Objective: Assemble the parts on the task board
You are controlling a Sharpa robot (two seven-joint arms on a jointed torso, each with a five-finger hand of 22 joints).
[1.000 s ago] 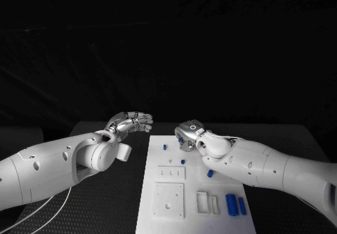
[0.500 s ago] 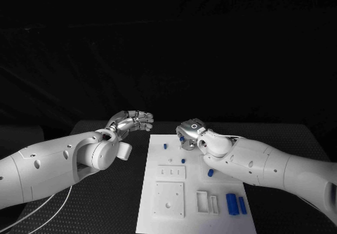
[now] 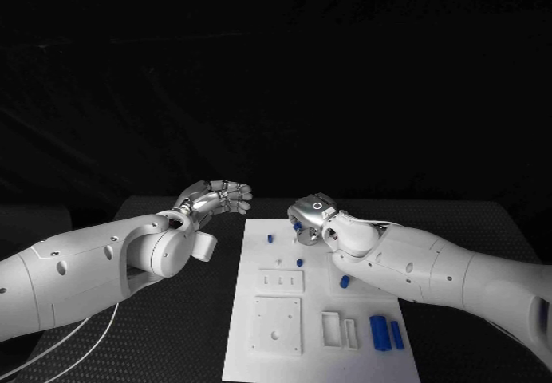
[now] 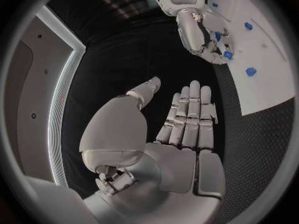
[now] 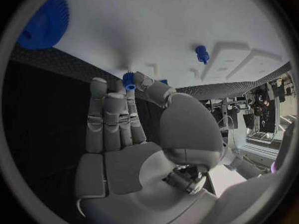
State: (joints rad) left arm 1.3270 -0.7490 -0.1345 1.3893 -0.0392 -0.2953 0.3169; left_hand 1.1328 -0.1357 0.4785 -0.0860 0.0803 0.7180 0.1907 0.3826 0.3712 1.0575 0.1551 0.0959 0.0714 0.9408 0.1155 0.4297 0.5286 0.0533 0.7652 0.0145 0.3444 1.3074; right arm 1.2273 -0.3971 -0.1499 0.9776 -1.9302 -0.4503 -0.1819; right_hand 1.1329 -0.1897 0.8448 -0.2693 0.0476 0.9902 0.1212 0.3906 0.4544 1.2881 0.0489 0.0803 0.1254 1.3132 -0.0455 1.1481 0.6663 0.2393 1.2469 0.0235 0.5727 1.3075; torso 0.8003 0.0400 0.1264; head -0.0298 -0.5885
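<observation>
Our right hand (image 5: 127,134) pinches a small blue part (image 5: 129,80) between thumb and fingertip, low over the far end of the white task board (image 3: 317,335). Our left hand (image 3: 215,197) hovers just off the board's left edge above the black table (image 3: 172,327), fingers apart and empty. More blue parts (image 3: 379,331) lie along the board's near right side.

White task board (image 3: 276,319) w/ scattered blue parts (image 3: 377,330)
</observation>
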